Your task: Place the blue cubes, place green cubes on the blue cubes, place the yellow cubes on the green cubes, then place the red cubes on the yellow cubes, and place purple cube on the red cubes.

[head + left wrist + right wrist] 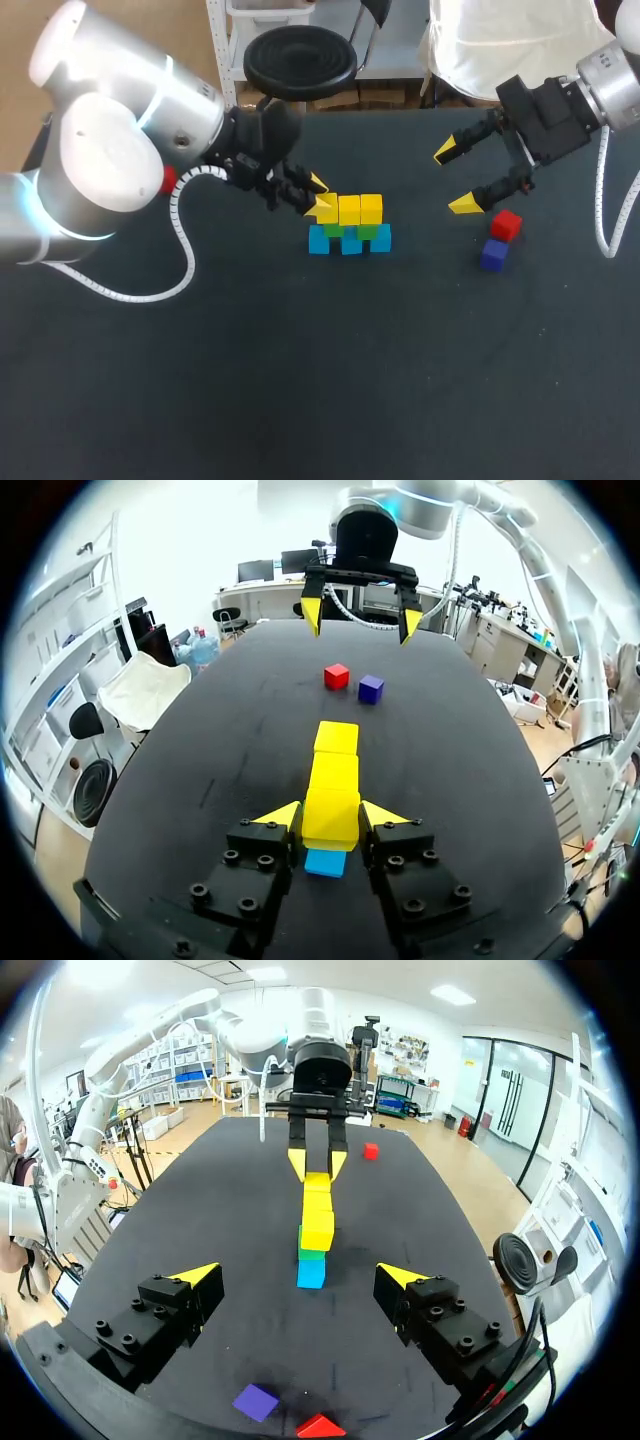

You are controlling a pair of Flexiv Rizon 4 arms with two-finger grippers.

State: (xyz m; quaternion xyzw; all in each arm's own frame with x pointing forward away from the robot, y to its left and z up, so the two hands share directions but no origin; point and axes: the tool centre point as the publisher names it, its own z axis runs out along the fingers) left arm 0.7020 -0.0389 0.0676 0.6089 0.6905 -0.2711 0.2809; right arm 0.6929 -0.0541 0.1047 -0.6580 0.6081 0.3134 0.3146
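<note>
left pincer [331, 816] grasping bright yellow cube [331, 808], top row | right pincer [455, 178] released

Dark table [300, 380]. On it: 3 blue cubes [319, 241] in a row near ctr, close side by side. Off to the R, red cube [506, 224] & purple cube [493, 255], close together. 2nd red cube [168, 180] far L, partly hidden.

You are operating in a robotics laboratory, as evidenced by your left arm [110, 165] and right arm [612, 72], both silver machines trailing white coiled cables [181, 240], set over a dark table [300, 390] on which small plain coloured cubes [360, 211] stand stacked and loose.
</note>
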